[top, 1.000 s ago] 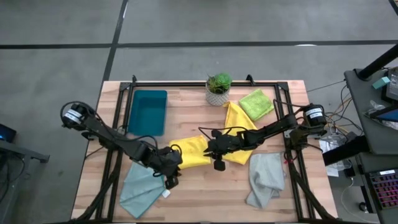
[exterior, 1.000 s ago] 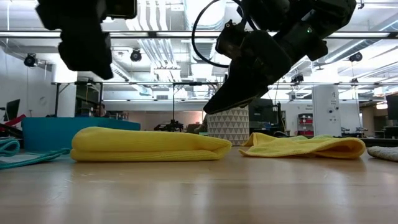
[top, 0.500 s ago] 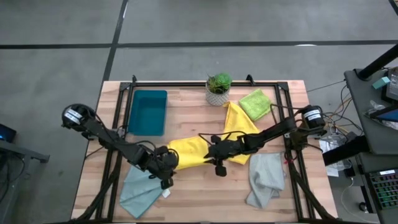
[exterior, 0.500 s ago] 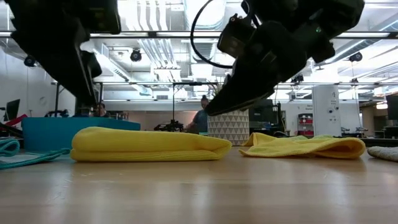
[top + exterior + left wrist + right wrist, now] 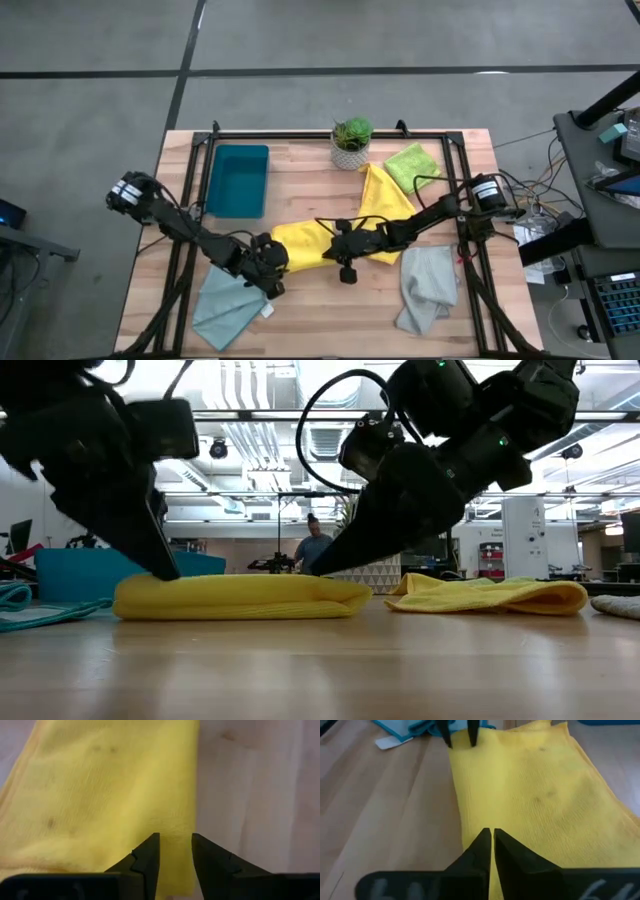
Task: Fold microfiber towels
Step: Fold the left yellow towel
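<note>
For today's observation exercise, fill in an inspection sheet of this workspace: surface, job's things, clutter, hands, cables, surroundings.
Surface: wooden table.
Job's things: folded yellow towel centre; second yellow towel; lime green towel; grey towel; teal towel.
Clutter: teal tray; potted plant.
Hands: left hand straddling the folded towel's edge; right hand shut at its opposite end.
Cables: black loop on the right arm.
Surroundings: person in the room behind.

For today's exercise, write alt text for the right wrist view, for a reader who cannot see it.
The right gripper, fingers shut, sits at the near edge of a folded yellow towel spread on the wooden table. At the towel's far corner the left gripper straddles its edge, with a light teal towel behind it.
</note>
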